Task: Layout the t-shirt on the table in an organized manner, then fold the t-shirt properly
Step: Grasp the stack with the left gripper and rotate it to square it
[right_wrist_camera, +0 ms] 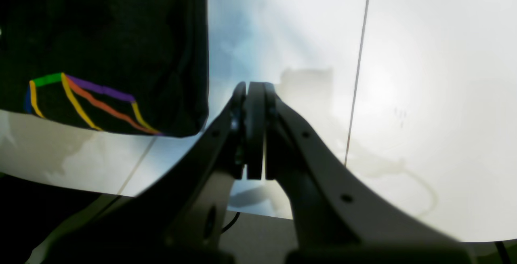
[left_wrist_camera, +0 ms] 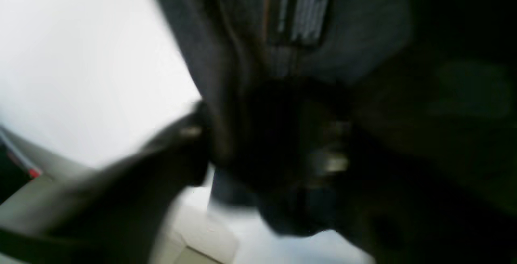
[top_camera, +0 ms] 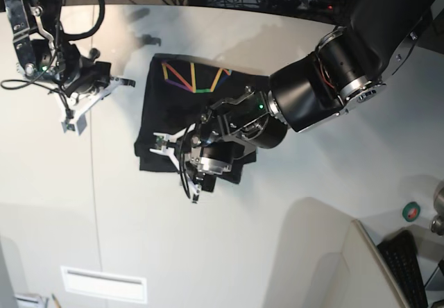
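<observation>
Fold looks well along; shirt (top_camera: 182, 114) lies as a compact dark block mid-table (top_camera: 291, 252), rainbow graphic (top_camera: 194, 78) up at far edge. L gripper (top_camera: 182, 157) sits low on near edge of shirt, tag (left_wrist_camera: 298, 15) in wrist view; too blurred, can't tell if it pinches cloth. R gripper (right_wrist_camera: 255, 130) pressed together, holding nothing, just beside shirt over bare table. Next prob. last fold or smoothing; needs clean edge grip. Keyboard (top_camera: 409, 266) and tape roll (top_camera: 411, 211) well apart, nothing blocks.
</observation>
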Tool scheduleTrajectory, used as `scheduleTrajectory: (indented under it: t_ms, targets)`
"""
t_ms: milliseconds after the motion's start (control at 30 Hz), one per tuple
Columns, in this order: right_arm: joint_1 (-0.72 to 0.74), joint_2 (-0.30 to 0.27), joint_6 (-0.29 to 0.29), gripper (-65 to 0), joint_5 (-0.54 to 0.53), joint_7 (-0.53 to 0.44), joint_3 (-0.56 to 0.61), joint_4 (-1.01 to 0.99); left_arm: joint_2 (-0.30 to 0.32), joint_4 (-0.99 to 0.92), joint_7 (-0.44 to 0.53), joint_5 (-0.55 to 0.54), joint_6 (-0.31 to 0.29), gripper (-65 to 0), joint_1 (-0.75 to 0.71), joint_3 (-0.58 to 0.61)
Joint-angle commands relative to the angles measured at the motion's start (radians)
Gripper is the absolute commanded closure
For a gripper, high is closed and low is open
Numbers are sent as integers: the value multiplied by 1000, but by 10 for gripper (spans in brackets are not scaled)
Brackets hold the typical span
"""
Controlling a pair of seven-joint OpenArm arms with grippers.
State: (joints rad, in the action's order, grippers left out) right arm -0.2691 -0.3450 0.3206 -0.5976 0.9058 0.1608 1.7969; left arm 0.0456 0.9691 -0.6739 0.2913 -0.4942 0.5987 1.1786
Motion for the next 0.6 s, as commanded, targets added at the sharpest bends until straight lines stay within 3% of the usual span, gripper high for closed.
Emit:
scheduleTrajectory:
  t_ms: [0, 100, 133, 200, 267, 300, 467, 567]
  targets:
    - [8, -10, -5, 0, -2, -11, -4, 14, -8, 15, -4, 7, 10, -472, 31, -7]
    - [8, -7, -5, 0, -2, -11, 0, 14, -6, 21, -4, 7, 10, -615, 54, -44]
    - [14, -6, -5, 0, -2, -11, 1, 19, -6, 47, -5, 7, 10, -635, 56, -82]
    - [17, -2, -5, 0, -5, -11, 3, 22, -2, 139, -5, 7, 10, -609, 37, -173]
    - [27, 11, -5, 0, -6, -11, 3, 22, -2, 244, -27, 16, 10, -530, -10, -266]
    - [29, 17, -5, 0, -6, -11, 3, 24, 3, 307, -62, 16, 10, -461, -41, -309]
    - [27, 22, -5, 0, -2, -11, 72, 139, 72, 583, -205, 16, 10, 0, -224, -449]
    - [32, 24, -5, 0, -2, -11, 162, 154, 127, 707, -243, 16, 15, 0, -383, -523]
